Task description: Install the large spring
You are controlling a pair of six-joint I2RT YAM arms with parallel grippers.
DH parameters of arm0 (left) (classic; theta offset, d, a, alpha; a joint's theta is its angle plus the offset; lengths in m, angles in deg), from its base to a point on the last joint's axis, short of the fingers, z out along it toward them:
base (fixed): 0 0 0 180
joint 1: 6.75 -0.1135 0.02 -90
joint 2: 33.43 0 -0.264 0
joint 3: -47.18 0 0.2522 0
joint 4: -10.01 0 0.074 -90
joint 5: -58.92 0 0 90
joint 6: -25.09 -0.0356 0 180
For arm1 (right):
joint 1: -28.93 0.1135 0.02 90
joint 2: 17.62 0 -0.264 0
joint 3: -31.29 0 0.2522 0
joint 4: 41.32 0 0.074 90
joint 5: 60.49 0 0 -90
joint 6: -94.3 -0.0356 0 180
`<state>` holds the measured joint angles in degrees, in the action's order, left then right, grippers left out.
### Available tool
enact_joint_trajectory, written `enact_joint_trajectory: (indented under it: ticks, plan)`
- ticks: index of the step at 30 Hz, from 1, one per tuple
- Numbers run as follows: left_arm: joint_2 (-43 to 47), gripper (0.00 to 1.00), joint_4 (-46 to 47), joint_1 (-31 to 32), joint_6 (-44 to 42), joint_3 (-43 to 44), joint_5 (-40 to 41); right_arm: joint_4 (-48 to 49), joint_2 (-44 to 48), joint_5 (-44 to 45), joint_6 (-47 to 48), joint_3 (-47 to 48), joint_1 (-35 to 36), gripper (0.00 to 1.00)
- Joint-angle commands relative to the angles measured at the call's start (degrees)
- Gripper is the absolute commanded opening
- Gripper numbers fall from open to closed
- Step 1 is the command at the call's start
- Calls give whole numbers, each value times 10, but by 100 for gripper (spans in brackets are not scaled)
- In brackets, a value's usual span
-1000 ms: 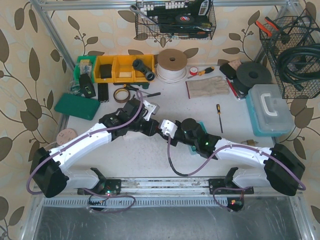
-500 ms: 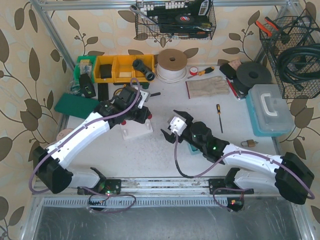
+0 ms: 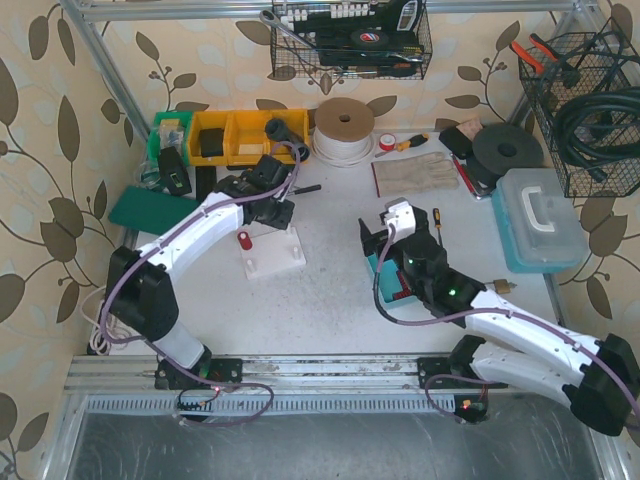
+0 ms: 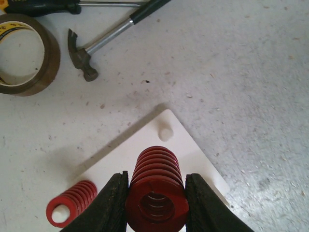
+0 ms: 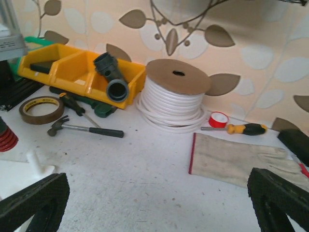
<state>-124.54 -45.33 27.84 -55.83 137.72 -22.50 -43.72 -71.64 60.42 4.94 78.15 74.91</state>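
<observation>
While the left gripper [image 4: 157, 208] clamps the large spring [image 4: 155, 169] at bottom centre over the white plate [image 4: 195, 157], seating it seems undone; the right gripper [image 5: 157, 200] gapes empty.

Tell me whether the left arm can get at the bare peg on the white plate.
Probably yes. The left gripper, shut on the large spring, is over the white plate, and the bare peg lies just ahead with nothing between. The small spring sits off to one side.

hammer [image 4: 111, 36] beside tape roll [image 4: 53, 62]
</observation>
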Motion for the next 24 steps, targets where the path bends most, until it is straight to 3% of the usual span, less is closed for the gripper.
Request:
enact_joint_trajectory:
  ticks: [1,24]
  plan:
    - [-20,0,9,-15,-13,45,7,-13,27,49,-26,-23,-10,99]
    - [-99,0,14,-20,-18,58,-39,-36,21,67,-21,-15,-18,99]
